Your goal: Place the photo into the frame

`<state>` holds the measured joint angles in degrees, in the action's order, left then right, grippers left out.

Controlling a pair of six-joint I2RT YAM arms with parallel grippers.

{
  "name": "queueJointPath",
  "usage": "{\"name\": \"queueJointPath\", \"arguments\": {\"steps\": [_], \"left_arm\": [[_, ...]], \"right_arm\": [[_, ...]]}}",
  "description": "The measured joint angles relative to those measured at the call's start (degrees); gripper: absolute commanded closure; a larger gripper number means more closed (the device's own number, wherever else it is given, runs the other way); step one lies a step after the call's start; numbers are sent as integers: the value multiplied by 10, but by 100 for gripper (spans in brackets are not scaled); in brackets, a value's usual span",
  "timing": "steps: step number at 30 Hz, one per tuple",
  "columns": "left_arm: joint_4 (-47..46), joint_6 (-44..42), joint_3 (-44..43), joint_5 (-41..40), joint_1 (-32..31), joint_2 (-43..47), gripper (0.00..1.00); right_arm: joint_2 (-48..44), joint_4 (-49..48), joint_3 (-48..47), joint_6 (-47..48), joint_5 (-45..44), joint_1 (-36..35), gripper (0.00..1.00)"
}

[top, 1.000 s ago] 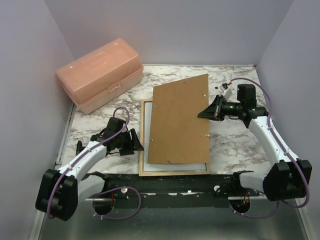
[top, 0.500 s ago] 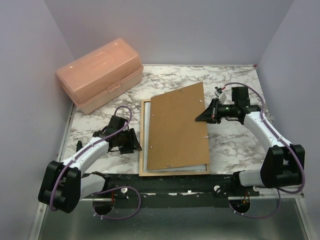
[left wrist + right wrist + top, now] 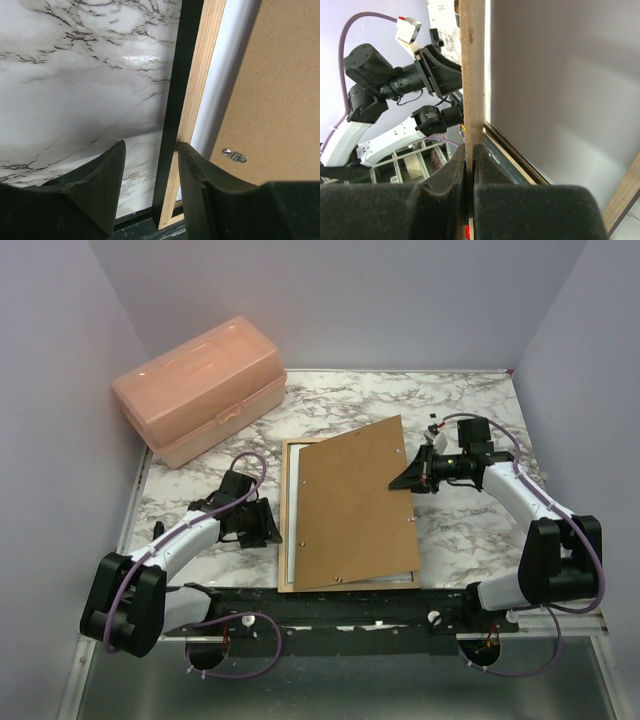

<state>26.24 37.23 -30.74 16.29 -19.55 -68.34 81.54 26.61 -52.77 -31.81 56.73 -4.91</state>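
Frame (image 3: 197, 85) beside parted left end effector (image 3: 150, 145); right end effector (image 3: 470, 148) tight on board (image 3: 472, 75).

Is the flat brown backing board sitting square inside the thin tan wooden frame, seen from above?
No: the backing board lies skewed across the frame, its right edge pinched by the right gripper.

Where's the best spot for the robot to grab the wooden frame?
Probably the frame at its left long rail, pinched from above by the left end effector, with one finger outside over the marble table and one inside. That rail lies flat, thin and bare. The brown board covers most of the rest, and the right end effector clamps its edge.
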Motion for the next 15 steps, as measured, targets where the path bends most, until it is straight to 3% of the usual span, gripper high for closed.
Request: {"name": "queueJointPath", "arguments": {"steps": [15], "left_arm": [[-2, -6, -7, 1, 0, -14, 53]], "right_arm": [[30, -43, 7, 1, 12, 0, 100]]}}
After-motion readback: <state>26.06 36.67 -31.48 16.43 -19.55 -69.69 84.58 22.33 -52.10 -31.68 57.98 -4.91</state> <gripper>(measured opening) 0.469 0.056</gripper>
